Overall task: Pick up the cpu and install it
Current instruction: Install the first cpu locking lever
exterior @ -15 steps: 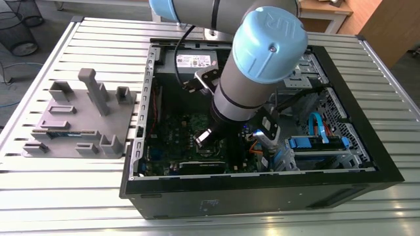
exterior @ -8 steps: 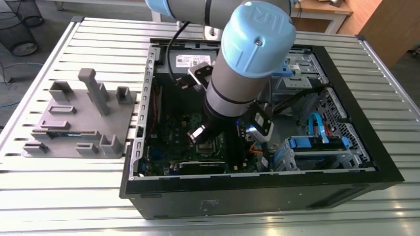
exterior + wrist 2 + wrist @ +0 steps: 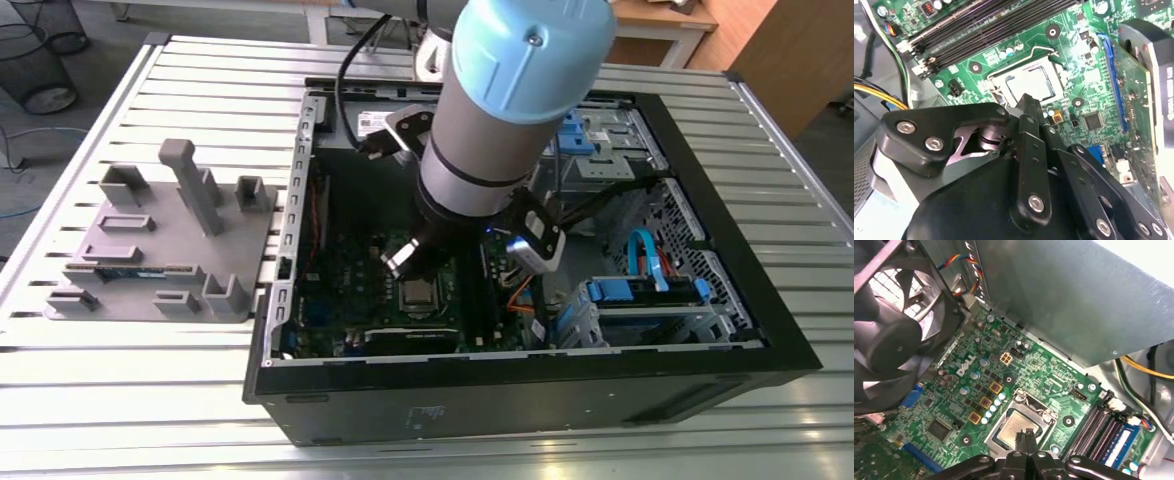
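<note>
Pincer [image 3: 1025, 433] hangs closed just above the socketed cpu [image 3: 1012, 425].

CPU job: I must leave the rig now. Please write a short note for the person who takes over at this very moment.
Gripper: fingers shut together and holding nothing, low inside the open computer case, just above the socket.
Cpu: it lies flat in the socket on the green motherboard, shiny top facing up, apart from the fingers.
Done: the cpu is picked up and seated in its socket.
Left: I cannot tell whether the socket's metal clamp is locked. The arm is not yet out of the case.
</note>
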### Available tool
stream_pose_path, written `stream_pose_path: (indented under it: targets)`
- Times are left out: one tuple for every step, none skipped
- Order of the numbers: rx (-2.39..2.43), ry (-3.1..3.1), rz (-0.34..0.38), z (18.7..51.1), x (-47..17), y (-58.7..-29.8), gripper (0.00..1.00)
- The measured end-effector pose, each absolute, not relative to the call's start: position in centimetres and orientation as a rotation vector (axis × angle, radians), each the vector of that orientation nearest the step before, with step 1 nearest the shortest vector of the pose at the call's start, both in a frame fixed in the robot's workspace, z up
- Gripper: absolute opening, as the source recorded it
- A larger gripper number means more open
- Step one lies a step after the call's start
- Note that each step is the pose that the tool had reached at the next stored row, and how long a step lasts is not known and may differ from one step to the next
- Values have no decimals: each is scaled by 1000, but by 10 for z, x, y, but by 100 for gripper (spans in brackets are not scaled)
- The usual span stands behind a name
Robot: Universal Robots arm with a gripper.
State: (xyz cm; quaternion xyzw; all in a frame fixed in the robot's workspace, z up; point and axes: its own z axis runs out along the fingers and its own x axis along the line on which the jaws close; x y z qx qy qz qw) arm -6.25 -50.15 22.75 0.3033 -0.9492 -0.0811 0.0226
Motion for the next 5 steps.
stream_pose_path:
  targets:
    - [939, -2940, -251, 228, -62, -501, 11]
    - [939, -2940, -251, 228, -63, -501, 11]
    - [940, -2941, -251, 228, -63, -501, 11]
    - [940, -2941, -251, 228, -63, -501, 11]
    - [940, -2941, -251, 228, -63, -501, 11]
